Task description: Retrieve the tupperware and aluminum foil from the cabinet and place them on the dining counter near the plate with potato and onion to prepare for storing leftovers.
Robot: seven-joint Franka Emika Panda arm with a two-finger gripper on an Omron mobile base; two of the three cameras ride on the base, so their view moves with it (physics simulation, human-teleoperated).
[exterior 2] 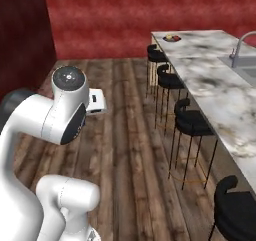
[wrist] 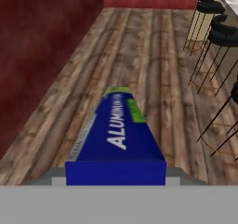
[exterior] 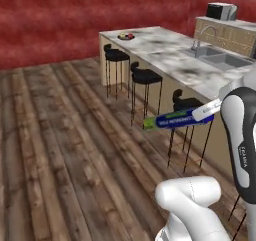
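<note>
The aluminum foil [exterior: 172, 120] is a long dark blue box with a green end, carried level above the wood floor with my gripper [exterior: 202, 113] shut on its near end. In the hand view the aluminum foil [wrist: 118, 137] points away from the hand, white lettering on top. The dining counter [exterior: 165, 52] runs along the right, and the plate with potato and onion [exterior: 126, 36] sits at its far end. In the right base view, the plate [exterior 2: 171, 38] lies on the far corner of the counter [exterior 2: 210, 82]. The tupperware is out of view.
Black stools [exterior: 145, 76] [exterior 2: 192, 123] line the near side of the counter. A sink with a faucet [exterior: 216, 58] is set into the marble top. A microwave [exterior: 221, 10] stands on the back counter. Open wood floor [exterior: 60, 135] stretches left, up to a red wall [exterior 2: 125, 20].
</note>
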